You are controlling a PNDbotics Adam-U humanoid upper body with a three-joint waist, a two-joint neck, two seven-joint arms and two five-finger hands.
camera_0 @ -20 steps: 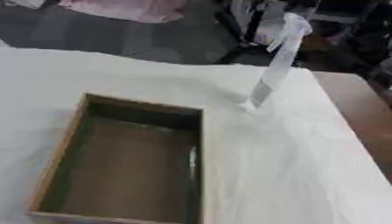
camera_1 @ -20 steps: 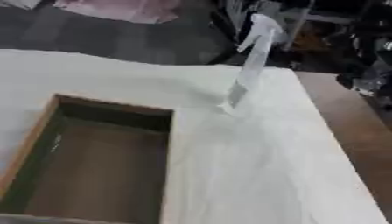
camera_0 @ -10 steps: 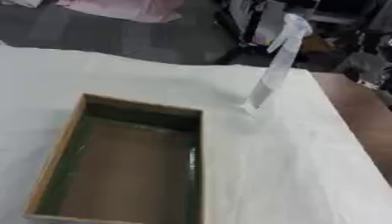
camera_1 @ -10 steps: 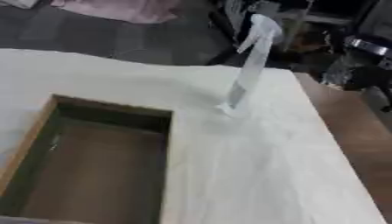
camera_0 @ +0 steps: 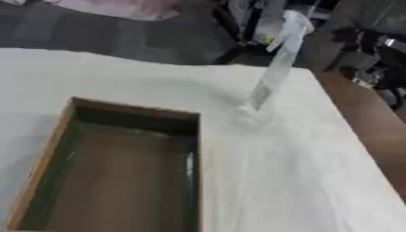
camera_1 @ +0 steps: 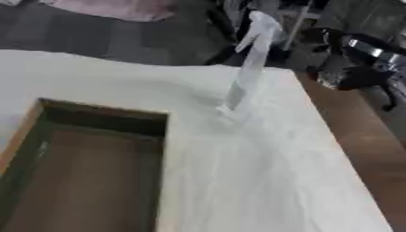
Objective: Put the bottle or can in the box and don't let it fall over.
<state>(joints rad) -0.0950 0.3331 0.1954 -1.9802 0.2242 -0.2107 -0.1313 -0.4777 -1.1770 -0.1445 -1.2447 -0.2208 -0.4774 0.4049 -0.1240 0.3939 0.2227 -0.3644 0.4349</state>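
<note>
A tall, slim clear spray bottle [camera_0: 274, 72] with a white trigger head stands upright on the white cloth near the table's far right. To its left and nearer to me lies an open wooden box [camera_0: 135, 108] with dark green inner walls, a brown floor and nothing in it. My right hand [camera_1: 353, 74], black with a silver band, shows blurred beyond the table's right edge. It is to the right of the bottle and apart from it. My left hand shows in neither view.
The white cloth [camera_0: 301, 181] covers the table. A bare brown strip of table top [camera_1: 357, 149] runs along the right side. Dark floor and cluttered equipment [camera_0: 246, 18] lie past the far edge.
My right hand has come leftward, closer to the bottle. The bottle and the box have stayed where they were.
</note>
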